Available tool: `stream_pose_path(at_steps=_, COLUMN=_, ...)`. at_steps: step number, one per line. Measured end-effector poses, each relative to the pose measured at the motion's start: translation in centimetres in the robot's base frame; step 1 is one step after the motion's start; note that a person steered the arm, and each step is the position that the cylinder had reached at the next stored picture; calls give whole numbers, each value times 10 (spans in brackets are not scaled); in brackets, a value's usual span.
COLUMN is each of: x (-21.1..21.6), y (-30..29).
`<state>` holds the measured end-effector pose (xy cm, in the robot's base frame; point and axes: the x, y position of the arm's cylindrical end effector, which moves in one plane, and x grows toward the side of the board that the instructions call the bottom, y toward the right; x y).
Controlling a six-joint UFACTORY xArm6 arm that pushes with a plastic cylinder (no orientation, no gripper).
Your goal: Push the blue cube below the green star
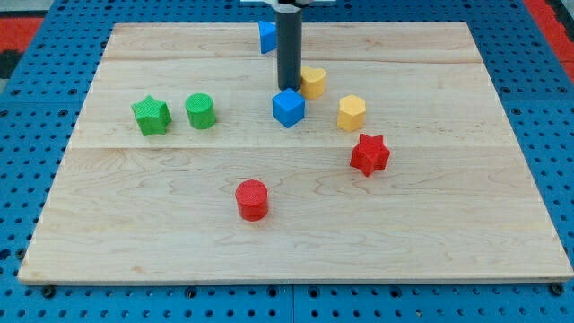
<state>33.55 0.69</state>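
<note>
Standing upright near the middle of the board's upper half, my tip (288,87) comes down just behind the blue cube (288,107), at the cube's top edge as the view shows it; whether the two touch cannot be told, since the rod's end meets the cube's outline with no gap showing. The rod carries no jaws, so there is nothing to be apart or together, and it clamps on nothing. The blue cube is a small, bright blue block with a lighter top face, turned so that a corner points toward the view's bottom. It lies well to the view's right of the green star (151,115) and about level with it, not below it. A green cylinder (200,110) stands just to the right of the green star, between the star and the blue cube. Right of the blue cube sit a yellow heart-like block (313,82), partly hidden by the rod, and a yellow hexagonal block (352,112). A red star (369,153) lies lower right of the cube, a red cylinder (252,199) below it. Another blue block (266,36) above is mostly in view beside the rod, its shape triangular. All rest on the wooden board (448,233).
</note>
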Motion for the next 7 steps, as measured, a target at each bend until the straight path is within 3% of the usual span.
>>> stream_pose_path(at_steps=1, x=3, y=27)
stream_pose_path(at_steps=3, x=41, y=-46)
stream_pose_path(at_steps=4, x=86, y=-46)
stream_pose_path(at_steps=5, x=87, y=-22)
stream_pose_path(at_steps=6, x=120, y=-33)
stream_pose_path(at_steps=7, x=124, y=-98)
